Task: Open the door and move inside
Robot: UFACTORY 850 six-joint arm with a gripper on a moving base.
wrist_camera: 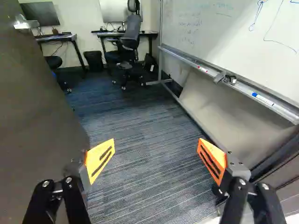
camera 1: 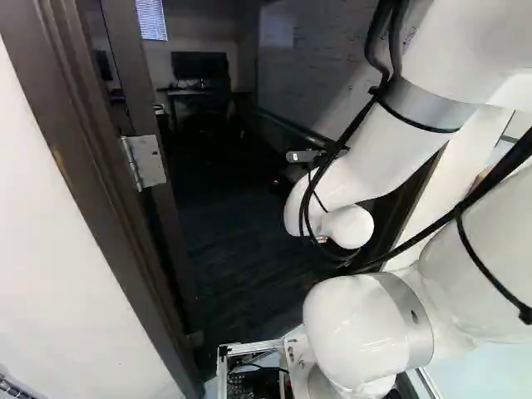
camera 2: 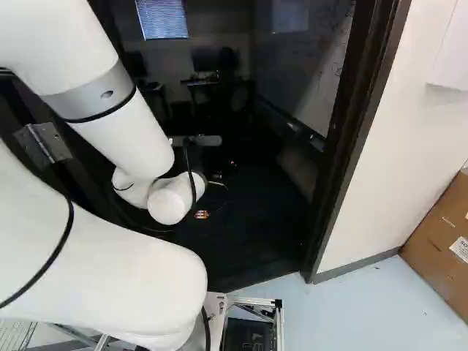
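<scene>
A chair point(wrist_camera: 132, 33) stands at a desk point(wrist_camera: 148, 34), between a bin point(wrist_camera: 95, 59) and a whiteboard point(wrist_camera: 210, 35).

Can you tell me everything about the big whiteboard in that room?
The whiteboard is wide, flat and smooth-looking, with blue scribbles. It stands upright past the doorway. A metal-looking tray runs along its bottom edge. On the tray lie a marker with red on it, a blue-and-white marker and some small grey things I can't name. A metal-looking post stands at its far end. The open jaws aren't touching it.
</scene>
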